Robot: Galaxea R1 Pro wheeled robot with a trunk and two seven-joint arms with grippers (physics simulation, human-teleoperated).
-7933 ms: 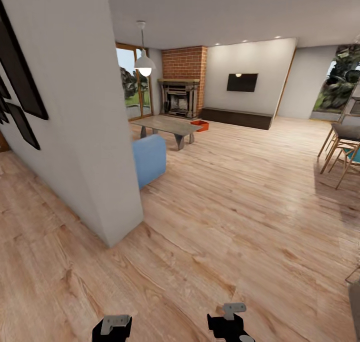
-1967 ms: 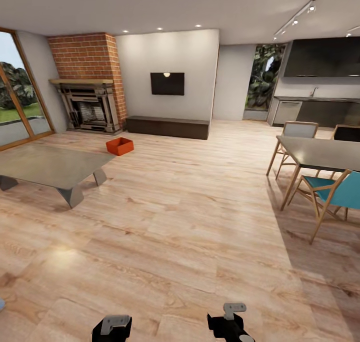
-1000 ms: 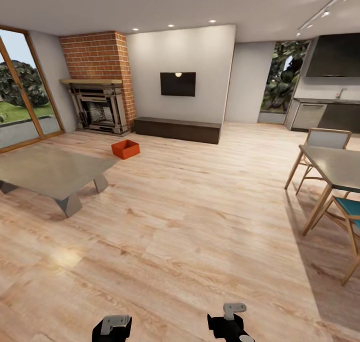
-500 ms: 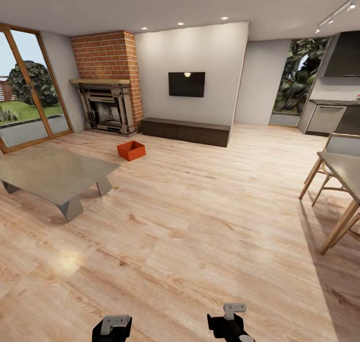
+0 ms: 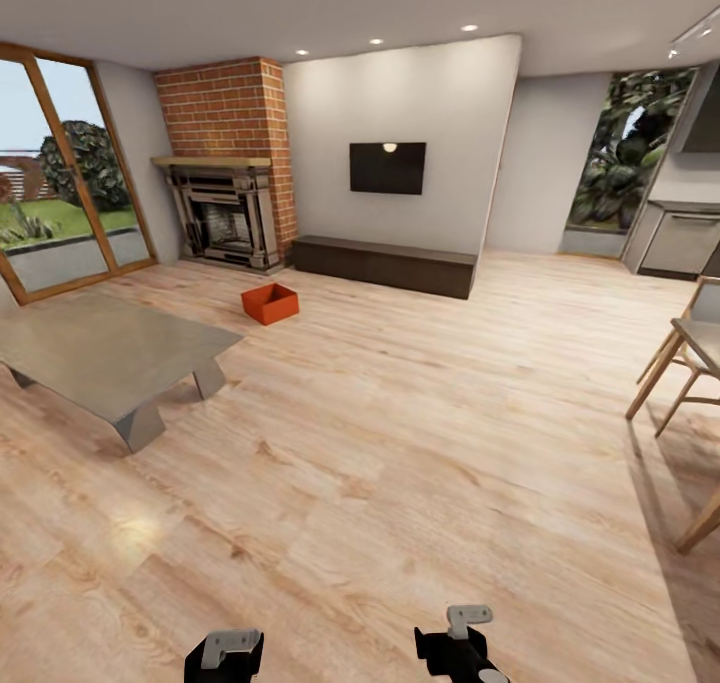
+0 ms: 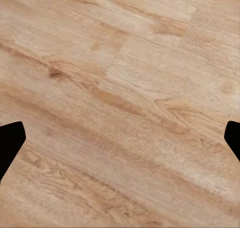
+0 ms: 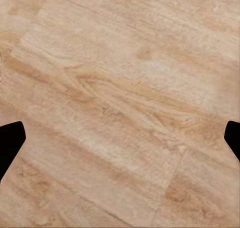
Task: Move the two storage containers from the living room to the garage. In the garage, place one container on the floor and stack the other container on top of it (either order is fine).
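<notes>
- Wood-plank floor stretches far toward the brick fireplace.
- One storage container sits ahead, just left of centre; drive straight there, skirting the table.
- Left hand and right hand seem spread wide, holding nothing.

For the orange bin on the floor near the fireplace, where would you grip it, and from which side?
Likely a top rim wall of the storage container, from above: it sits upright and open-topped on the wood floor, a corner turned toward the robot. Finer detail is too small to tell.

Light wood-plank floor between the right claw's spread black fingertips
</notes>
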